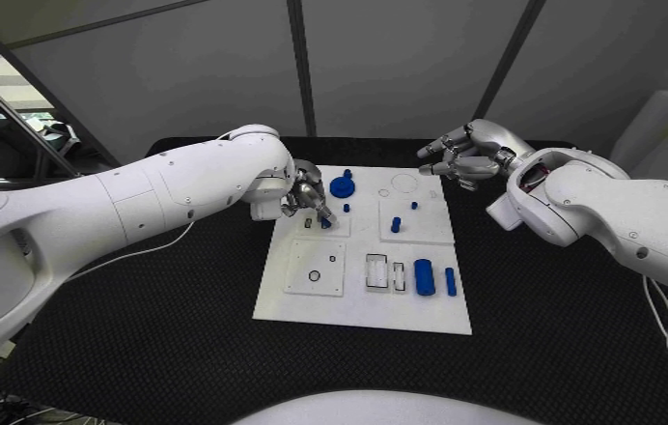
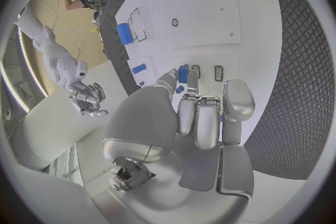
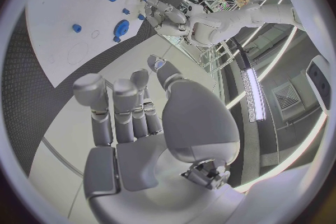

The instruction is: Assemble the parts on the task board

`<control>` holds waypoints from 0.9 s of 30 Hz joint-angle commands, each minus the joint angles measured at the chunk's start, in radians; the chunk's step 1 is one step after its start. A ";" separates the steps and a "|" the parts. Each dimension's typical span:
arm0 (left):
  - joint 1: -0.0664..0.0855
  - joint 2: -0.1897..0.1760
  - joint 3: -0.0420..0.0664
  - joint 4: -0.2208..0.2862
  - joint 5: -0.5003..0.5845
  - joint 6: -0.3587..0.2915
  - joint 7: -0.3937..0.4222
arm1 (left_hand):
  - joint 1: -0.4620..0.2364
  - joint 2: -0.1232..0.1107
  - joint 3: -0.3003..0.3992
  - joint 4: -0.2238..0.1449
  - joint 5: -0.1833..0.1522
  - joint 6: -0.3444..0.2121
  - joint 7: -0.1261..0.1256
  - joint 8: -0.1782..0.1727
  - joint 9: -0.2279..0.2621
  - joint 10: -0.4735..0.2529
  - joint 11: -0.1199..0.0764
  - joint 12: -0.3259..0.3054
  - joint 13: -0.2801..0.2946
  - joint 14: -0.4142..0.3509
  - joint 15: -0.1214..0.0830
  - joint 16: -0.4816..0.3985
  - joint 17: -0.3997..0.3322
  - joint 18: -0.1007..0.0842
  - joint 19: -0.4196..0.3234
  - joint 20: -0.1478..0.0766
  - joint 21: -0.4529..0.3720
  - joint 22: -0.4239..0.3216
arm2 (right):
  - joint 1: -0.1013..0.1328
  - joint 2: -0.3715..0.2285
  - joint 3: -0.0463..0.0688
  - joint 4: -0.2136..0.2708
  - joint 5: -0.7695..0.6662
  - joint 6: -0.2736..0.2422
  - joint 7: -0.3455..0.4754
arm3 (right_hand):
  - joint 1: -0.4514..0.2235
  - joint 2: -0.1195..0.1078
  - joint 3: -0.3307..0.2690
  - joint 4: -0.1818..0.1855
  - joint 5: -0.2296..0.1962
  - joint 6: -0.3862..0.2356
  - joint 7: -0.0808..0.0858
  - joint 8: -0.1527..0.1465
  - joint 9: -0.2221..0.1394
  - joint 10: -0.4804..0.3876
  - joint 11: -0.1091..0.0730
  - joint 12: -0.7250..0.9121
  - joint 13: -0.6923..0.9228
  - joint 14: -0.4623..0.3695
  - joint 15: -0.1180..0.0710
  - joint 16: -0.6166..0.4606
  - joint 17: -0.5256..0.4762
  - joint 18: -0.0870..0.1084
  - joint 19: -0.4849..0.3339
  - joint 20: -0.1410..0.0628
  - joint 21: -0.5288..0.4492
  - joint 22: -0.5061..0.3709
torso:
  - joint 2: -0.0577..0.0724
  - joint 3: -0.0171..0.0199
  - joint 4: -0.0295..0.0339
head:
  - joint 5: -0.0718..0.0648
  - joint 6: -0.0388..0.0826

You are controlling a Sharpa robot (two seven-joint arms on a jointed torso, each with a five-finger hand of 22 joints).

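Blue parts: small pieces of rigid plastic by appearance, judged light, stiff and smooth; likely to slip under a loose pinch, not likely to break.
Task board [image 1: 365,307]: white plate lying flat in the middle of the black desk [image 1: 153,338], with shallow recesses and outlined slots.
Left hand [image 1: 308,199]: over the board's far left section, fingers closed on a small blue peg [image 1: 324,219] held at its tips just above the board.
Right hand [image 1: 465,159]: raised beyond the board's far right corner, fingers loosely curled and apart, holding nothing.
Round part [image 1: 343,187]: blue, gear-like, on the far section just beside the left hand.
Long cylinder [image 1: 423,277]: lies near the front right edge; best taken across its middle.
Short pegs [image 1: 396,223]: upright mid-board; best pinched at the sides, held vertical.
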 commanded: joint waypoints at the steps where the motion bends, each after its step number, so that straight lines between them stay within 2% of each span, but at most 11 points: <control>1: -0.001 -0.017 0.001 0.026 0.036 -0.102 0.014 | 0.018 0.032 0.069 -0.059 0.012 0.016 -0.008 0.003 0.051 0.024 -0.008 0.007 0.176 0.078 -0.006 0.005 0.188 -0.025 0.009 -0.001 0.005 0.006 | 0.002 -0.001 0.001 -0.001 -0.002 -0.008 0.012 | -0.007 -0.003 0.007 0.001 0.007 -0.005 -0.001 -0.002 -0.001 -0.004 0.001 -0.006 -0.001 0.007 -0.002 -0.007 -0.001 0.019 0.004 -0.003 -0.003 -0.001 | 0.000 0.0012 0.0008 | 0.006 -0.002; 4: -0.005 -0.032 0.001 0.046 0.029 -0.138 0.012 | 0.007 0.029 0.084 -0.067 0.022 0.018 -0.009 0.002 0.059 0.027 -0.009 0.011 0.179 0.079 -0.007 0.008 0.191 -0.026 0.011 -0.002 0.006 0.010 | 0.002 -0.001 0.001 -0.001 -0.002 -0.008 0.012 | -0.007 -0.003 0.007 0.001 0.007 -0.005 -0.001 -0.002 -0.001 -0.004 0.001 -0.006 -0.001 0.007 -0.002 -0.007 -0.001 0.019 0.004 -0.003 -0.003 -0.001 | 0.000 0.0014 0.0005 | 0.008 -0.002; 6: -0.011 -0.042 0.000 0.061 0.009 -0.169 0.010 | -0.009 0.021 0.104 -0.078 0.055 0.021 -0.010 0.003 0.073 0.031 -0.010 0.016 0.181 0.081 -0.009 0.011 0.195 -0.026 0.014 -0.003 0.007 0.014 | 0.002 -0.002 0.001 -0.002 -0.002 -0.007 0.013 | -0.007 -0.003 0.007 0.001 0.007 -0.005 -0.001 -0.002 -0.001 -0.004 0.001 -0.006 -0.001 0.007 -0.002 -0.007 -0.001 0.019 0.004 -0.003 -0.003 -0.001 | 0.000 0.0013 0.0011 | 0.010 -0.004; 9: -0.025 -0.054 0.000 0.084 -0.019 -0.221 0.004 | -0.030 0.012 0.126 -0.088 0.069 0.026 -0.012 0.003 0.088 0.032 -0.012 0.015 0.182 0.083 -0.010 0.014 0.199 -0.027 0.017 -0.005 0.008 0.018 | 0.002 -0.002 0.001 -0.003 -0.002 -0.002 0.014 | -0.008 -0.004 0.007 0.001 0.007 -0.005 -0.001 -0.002 -0.001 -0.004 0.001 -0.006 -0.001 0.007 -0.002 -0.007 -0.001 0.019 0.004 -0.003 -0.004 -0.001 | -0.001 0.0025 0.0029 | 0.010 -0.004; 12: -0.040 -0.063 0.000 0.101 -0.051 -0.261 -0.002 | -0.041 0.008 0.138 -0.094 0.073 0.029 -0.013 0.003 0.095 0.035 -0.013 0.018 0.184 0.084 -0.012 0.016 0.202 -0.028 0.022 -0.006 0.011 0.026 | 0.002 -0.002 0.001 -0.003 -0.002 0.001 0.015 | -0.009 -0.004 0.008 0.001 0.008 -0.005 -0.001 -0.002 -0.001 -0.005 0.001 -0.007 -0.003 0.006 -0.002 -0.008 -0.001 0.019 0.004 -0.003 -0.005 -0.002 | 0.000 0.0029 0.0026 | 0.011 -0.004; 14: -0.046 -0.065 0.000 0.107 -0.067 -0.274 -0.004 | -0.043 0.007 0.139 -0.095 0.073 0.030 -0.013 0.003 0.096 0.035 -0.014 0.019 0.184 0.084 -0.012 0.017 0.202 -0.028 0.023 -0.006 0.012 0.027 | 0.002 -0.002 0.001 -0.004 -0.003 0.003 0.016 | -0.009 -0.005 0.008 0.001 0.008 -0.005 -0.001 -0.002 -0.001 -0.005 0.001 -0.007 -0.003 0.006 -0.002 -0.009 -0.001 0.019 0.004 -0.003 -0.005 -0.002 | 0.000 0.0018 0.0012 | 0.012 -0.004; 19: -0.065 -0.062 0.000 0.114 -0.113 -0.305 -0.014 | -0.052 0.006 0.150 -0.100 0.074 0.033 -0.015 0.002 0.103 0.038 -0.015 0.022 0.186 0.085 -0.014 0.019 0.205 -0.029 0.027 -0.008 0.014 0.031 | 0.002 -0.003 0.001 -0.005 -0.001 0.011 0.015 | -0.012 -0.005 0.009 0.001 0.009 -0.006 -0.001 -0.002 -0.001 -0.006 0.002 -0.007 -0.004 0.006 -0.002 -0.009 -0.001 0.019 0.004 -0.003 -0.005 -0.002 | 0.001 0.0017 -0.0001 | 0.014 -0.004; 21: -0.070 -0.059 0.000 0.114 -0.124 -0.312 -0.017 | -0.052 0.006 0.150 -0.100 0.074 0.033 -0.015 0.002 0.103 0.038 -0.015 0.022 0.186 0.085 -0.014 0.019 0.205 -0.029 0.027 -0.008 0.014 0.031 | 0.002 -0.003 0.001 -0.005 0.000 0.012 0.014 | -0.014 -0.006 0.009 0.002 0.009 -0.006 0.000 -0.002 -0.001 -0.006 0.002 -0.007 -0.004 0.006 -0.002 -0.010 -0.001 0.019 0.004 -0.003 -0.006 -0.003 | 0.001 0.0007 -0.0007 | 0.014 -0.005; 27: -0.077 -0.056 0.000 0.117 -0.150 -0.316 -0.020 | -0.060 0.003 0.161 -0.105 0.075 0.036 -0.016 0.002 0.110 0.039 -0.016 0.023 0.187 0.087 -0.015 0.021 0.208 -0.030 0.030 -0.009 0.015 0.035 | 0.002 -0.003 0.001 -0.006 0.000 0.013 0.011 | -0.015 -0.006 0.009 0.002 0.009 -0.006 0.000 -0.002 -0.001 -0.006 0.002 -0.007 -0.004 0.007 -0.001 -0.010 -0.001 0.019 0.004 -0.003 -0.007 -0.003 | 0.001 0.0012 0.0000 | 0.015 -0.006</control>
